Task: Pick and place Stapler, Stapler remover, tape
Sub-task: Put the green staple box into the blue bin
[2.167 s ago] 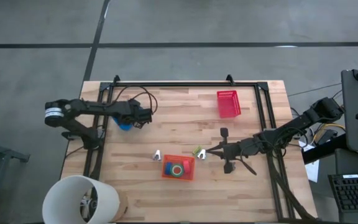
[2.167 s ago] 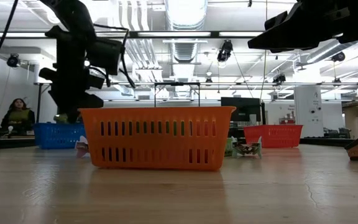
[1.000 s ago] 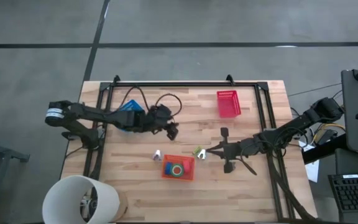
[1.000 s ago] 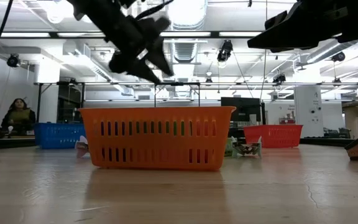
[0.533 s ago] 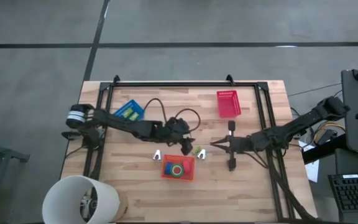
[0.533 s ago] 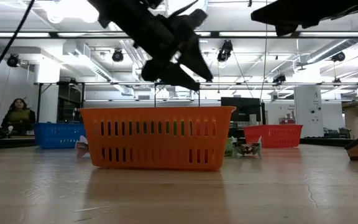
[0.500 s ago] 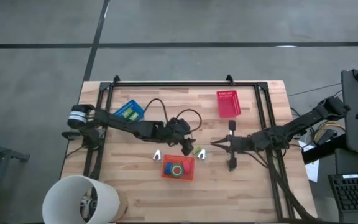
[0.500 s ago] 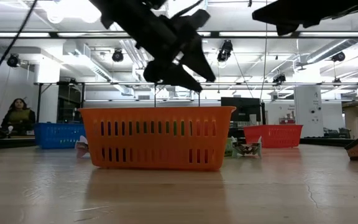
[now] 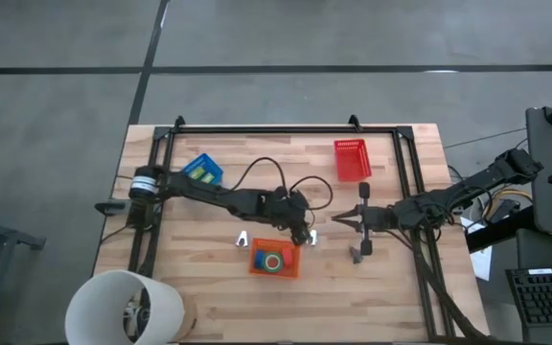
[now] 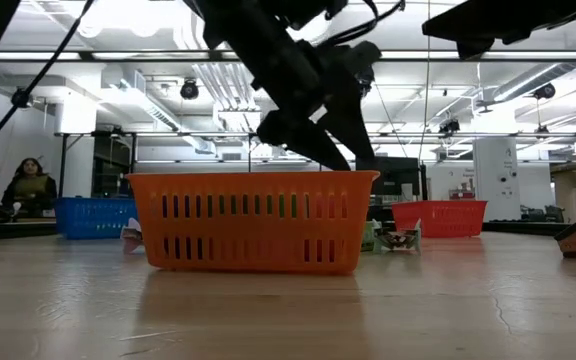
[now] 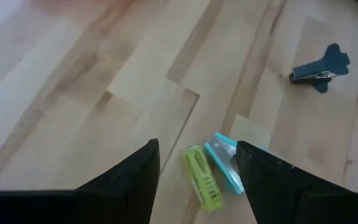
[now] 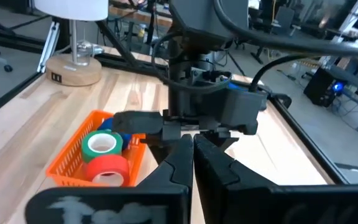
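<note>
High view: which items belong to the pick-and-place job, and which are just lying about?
Job: green tape in orange basket; yellow-green stapler below open left hand; blue basket; red basket.
Lying about: white lamp; keyboard.

no readable text, labels or signs

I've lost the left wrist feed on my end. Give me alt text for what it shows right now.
The left gripper, fingers open, hangs over the wooden table with a yellow-green stapler and a teal-edged staple remover lying side by side between the fingertips. A dark staple remover lies farther off on the wood.
</note>
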